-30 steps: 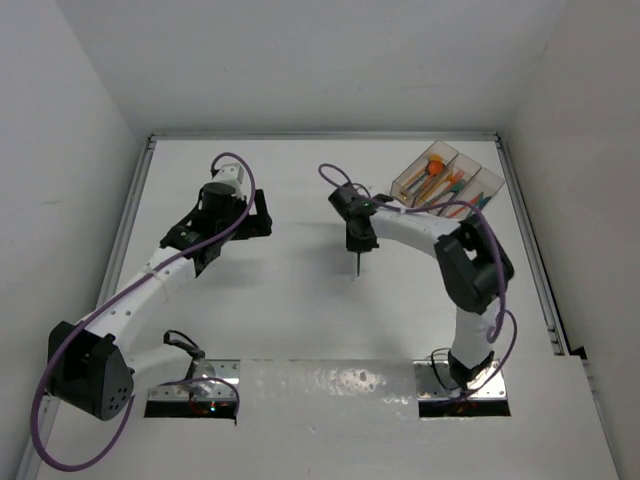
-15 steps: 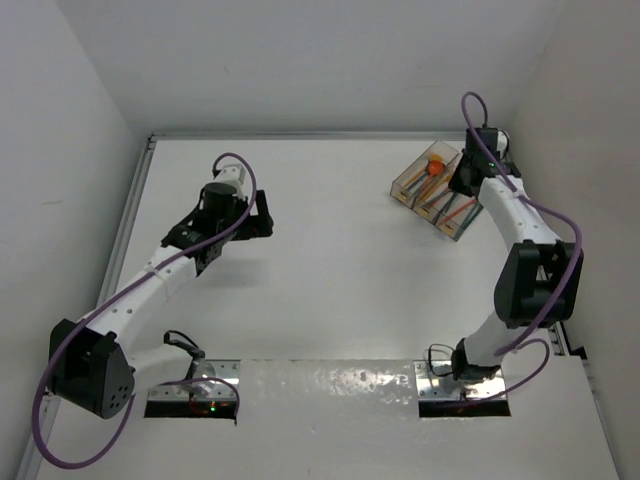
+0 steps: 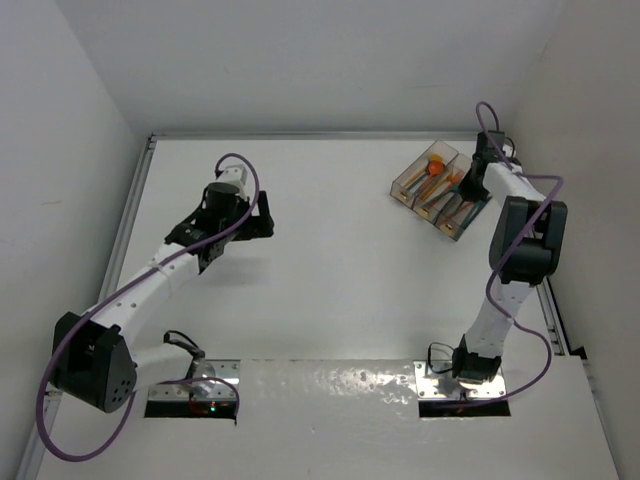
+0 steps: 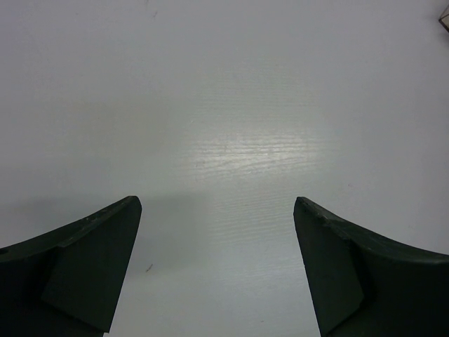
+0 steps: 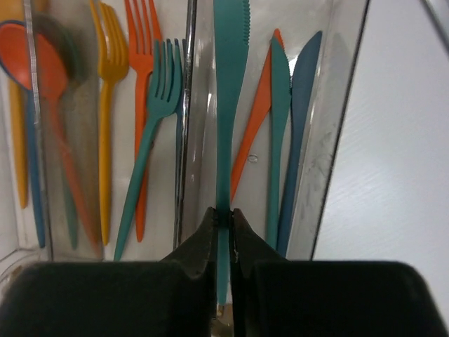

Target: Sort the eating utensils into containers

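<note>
The two arm bases sit at the near edge of the counter (image 3: 340, 300), and a broad stretch of white surface runs away from them. The left arm reaches up the left half, its elbow out over the left rail (image 3: 128, 230). The left claw (image 4: 216, 210) hangs over bare counter with both fingers spread wide and nothing between them. White surface lies ahead of it, and it is well apart from the tray.

The right arm rises from its base and runs up the right side, its elbow close to the right rail (image 3: 543, 290). Farther on, the tray (image 3: 400, 190) lies skewed to the counter's edges, near the far right corner.

The right claw (image 5: 223, 217) hangs over the tray, pinched tight on the handle of a teal knife (image 5: 231, 84). The blade points away from the claw and runs lengthwise along the knife bin (image 5: 335, 140), just beside the divider wall (image 5: 188, 140) on its left. I cannot tell whether it touches the bin's floor. Three other knives (image 5: 277, 126), orange, teal and blue, lie toward that bin's right wall. The fork bin (image 5: 165, 182) next to it holds yellow, orange and teal forks (image 5: 163, 77). The spoon bin (image 5: 10, 232) beyond holds an orange spoon (image 5: 38, 63).
</note>
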`<act>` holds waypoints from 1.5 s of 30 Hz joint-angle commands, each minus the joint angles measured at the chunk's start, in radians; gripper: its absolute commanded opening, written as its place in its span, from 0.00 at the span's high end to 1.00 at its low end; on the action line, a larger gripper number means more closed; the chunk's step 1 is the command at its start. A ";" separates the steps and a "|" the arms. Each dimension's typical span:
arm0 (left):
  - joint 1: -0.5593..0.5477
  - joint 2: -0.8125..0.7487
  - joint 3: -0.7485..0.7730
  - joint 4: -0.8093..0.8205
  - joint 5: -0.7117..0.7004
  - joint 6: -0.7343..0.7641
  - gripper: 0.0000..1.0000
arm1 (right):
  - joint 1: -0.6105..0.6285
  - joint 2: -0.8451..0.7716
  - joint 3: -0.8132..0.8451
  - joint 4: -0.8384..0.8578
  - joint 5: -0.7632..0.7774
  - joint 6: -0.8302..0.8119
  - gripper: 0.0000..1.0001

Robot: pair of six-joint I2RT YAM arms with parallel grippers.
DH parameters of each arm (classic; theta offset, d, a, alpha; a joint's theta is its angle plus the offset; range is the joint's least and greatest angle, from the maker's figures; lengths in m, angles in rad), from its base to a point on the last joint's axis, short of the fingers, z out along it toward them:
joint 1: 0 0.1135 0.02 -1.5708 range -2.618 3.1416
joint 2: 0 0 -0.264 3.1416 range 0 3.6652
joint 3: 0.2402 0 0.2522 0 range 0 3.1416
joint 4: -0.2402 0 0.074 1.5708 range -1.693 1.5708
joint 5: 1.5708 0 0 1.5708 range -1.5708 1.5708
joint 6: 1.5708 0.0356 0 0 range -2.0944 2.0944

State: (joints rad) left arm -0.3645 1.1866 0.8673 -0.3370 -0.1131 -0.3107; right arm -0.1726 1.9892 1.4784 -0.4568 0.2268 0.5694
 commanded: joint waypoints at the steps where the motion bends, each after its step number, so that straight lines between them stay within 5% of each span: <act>1: 0.012 0.011 0.001 0.039 -0.005 0.016 0.11 | 0.001 0.034 0.074 -0.006 -0.014 0.040 0.95; 4: 0.012 0.013 0.004 0.036 -0.005 0.018 0.11 | 0.002 0.036 0.094 -0.031 -0.014 0.055 0.72; 8: 0.012 0.010 0.010 0.030 -0.002 0.018 0.11 | 0.004 -0.053 0.066 -0.034 -0.001 0.035 0.55; 15: 0.012 -0.038 0.018 0.023 0.004 0.012 0.11 | 0.004 -0.525 -0.229 0.016 0.002 -0.112 0.36; 21: 0.012 -0.116 0.073 -0.069 -0.057 0.019 0.11 | 0.008 -1.012 -0.553 0.070 -0.026 -0.135 0.03; 28: 0.013 -0.212 0.085 -0.152 -0.123 0.013 0.11 | 0.067 -1.286 -0.665 0.007 -0.093 -0.080 0.01; 34: 0.013 -0.297 0.085 -0.249 -0.189 0.002 0.11 | 0.192 -1.400 -0.744 -0.028 -0.121 -0.127 0.01; 45: 0.013 -0.466 0.127 -0.384 -0.283 -0.022 0.10 | 0.246 -1.586 -0.796 -0.160 -0.135 -0.172 0.01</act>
State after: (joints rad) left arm -0.3645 0.7429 0.9634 -0.6857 -0.3569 -0.3233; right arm 0.0654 0.4301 0.6930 -0.5957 0.1085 0.4118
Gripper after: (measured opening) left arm 0.894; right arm 0.986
